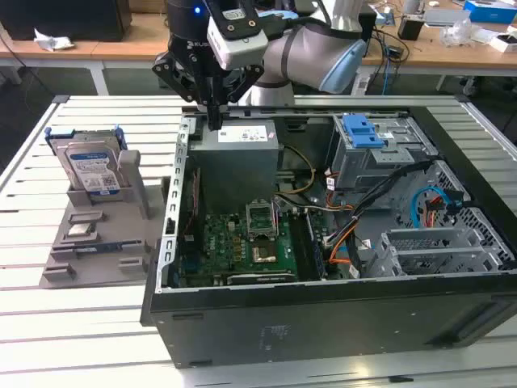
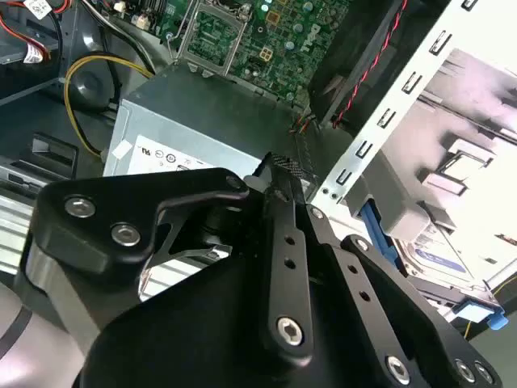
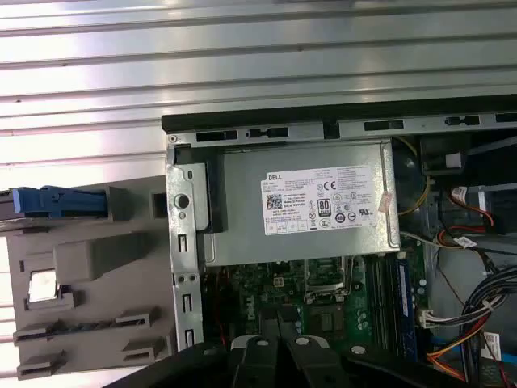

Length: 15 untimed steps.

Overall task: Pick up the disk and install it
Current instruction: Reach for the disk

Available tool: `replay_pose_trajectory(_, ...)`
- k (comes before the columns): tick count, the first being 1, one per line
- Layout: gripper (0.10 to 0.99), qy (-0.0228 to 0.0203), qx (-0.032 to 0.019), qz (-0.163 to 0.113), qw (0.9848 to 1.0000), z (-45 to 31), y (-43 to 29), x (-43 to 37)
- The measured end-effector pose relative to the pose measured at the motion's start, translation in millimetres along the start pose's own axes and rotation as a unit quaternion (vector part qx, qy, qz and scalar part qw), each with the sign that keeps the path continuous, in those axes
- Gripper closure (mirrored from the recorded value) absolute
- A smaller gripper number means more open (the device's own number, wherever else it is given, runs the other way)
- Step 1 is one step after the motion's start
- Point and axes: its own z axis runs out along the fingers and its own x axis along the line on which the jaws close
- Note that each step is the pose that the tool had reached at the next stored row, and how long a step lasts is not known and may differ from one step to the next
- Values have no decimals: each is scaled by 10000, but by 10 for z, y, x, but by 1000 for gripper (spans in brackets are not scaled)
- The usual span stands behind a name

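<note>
While the disk [image 1: 92, 171] stands in its holder [image 1: 139, 179], gripper [image 1: 215, 124] narrow, empty, above the power supply [image 1: 242, 158].

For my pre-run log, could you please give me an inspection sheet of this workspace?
Surface: slatted metal table, carrying an open computer case.
Job's things: disk upright in the grey holder, beside the case, untouched.
Clutter: small silver chip on the holder's base.
Grippers: gripper over the power supply, jaws shut, empty.
Cables: orange, black and blue cables inside the case.
Surroundings: wooden benches behind.
</note>
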Motion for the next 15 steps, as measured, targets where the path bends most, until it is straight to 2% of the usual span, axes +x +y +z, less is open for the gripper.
replay_pose_trajectory(8, 980, 0, 0, 0, 10000, -3, -8, 115)
replay_pose_trajectory(15, 980, 0, 0, 0, 10000, -7, -21, 285)
